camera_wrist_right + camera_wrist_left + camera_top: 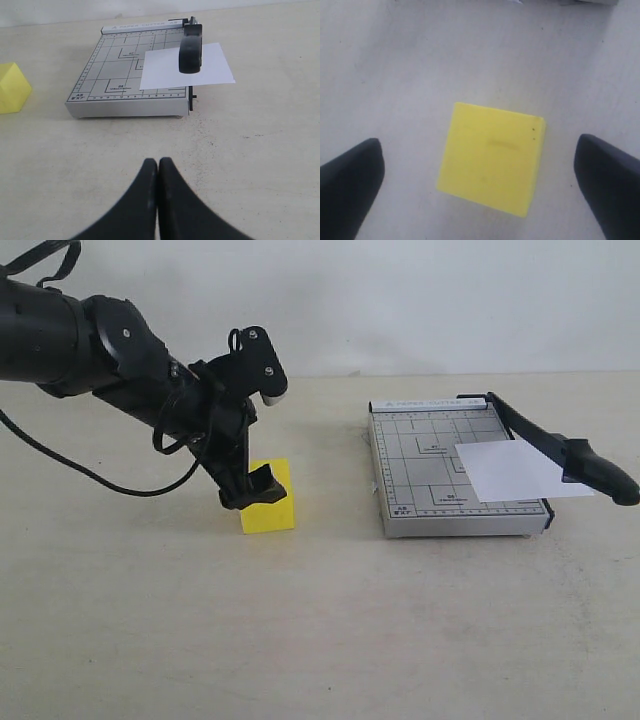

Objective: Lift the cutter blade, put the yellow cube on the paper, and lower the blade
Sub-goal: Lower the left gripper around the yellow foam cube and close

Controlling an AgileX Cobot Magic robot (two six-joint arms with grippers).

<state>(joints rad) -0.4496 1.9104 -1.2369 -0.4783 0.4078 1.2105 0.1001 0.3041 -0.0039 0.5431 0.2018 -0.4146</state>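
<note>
The right hand (158,165) was nearest its camera, fingertips pressed together on nothing, low over the bare tabletop (320,640). Beyond it sat the board (425,475), with the paper (515,470) flat on its right part and overhanging that edge. The blade (560,452) lay across the paper, its long axis running along the board's right edge from the far hinge, its handle showing out past the board's right side from the exterior camera. It looked slightly raised at the handle, though that was hard to judge. The cube (268,502) stood on the tabletop, left of the board and well apart. The left hand (248,490) was spread wide, one finger either side of the cube, neither touching it.
</note>
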